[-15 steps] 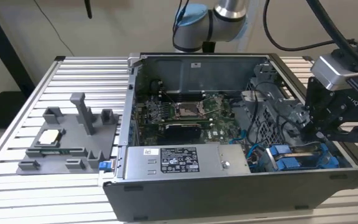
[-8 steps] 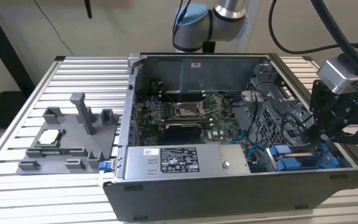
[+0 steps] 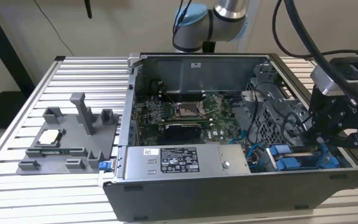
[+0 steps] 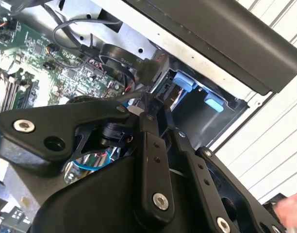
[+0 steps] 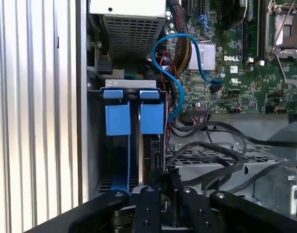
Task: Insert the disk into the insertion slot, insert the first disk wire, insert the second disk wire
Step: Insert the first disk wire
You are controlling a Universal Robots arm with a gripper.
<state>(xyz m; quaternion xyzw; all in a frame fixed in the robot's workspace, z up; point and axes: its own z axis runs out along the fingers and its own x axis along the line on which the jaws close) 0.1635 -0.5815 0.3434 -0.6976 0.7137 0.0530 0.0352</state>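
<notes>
The flat silver-grey disk (image 5: 152, 119) in its blue plastic frame sits in the narrow grey slot (image 5: 94, 136) at a corner of the black computer case (image 3: 229, 196), and the tool (image 5: 160, 184), squeezed narrow on what looks like a small black wire plug (image 4: 147, 72), should push it straight and slowly, I think.

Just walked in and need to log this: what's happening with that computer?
A robot arm's pincer hangs inside the open computer case, right above the insertion slot. The disk, in its blue carrier, appears already seated there. Loose black wires lie close by; I cannot tell whether the pincer holds one.
</notes>
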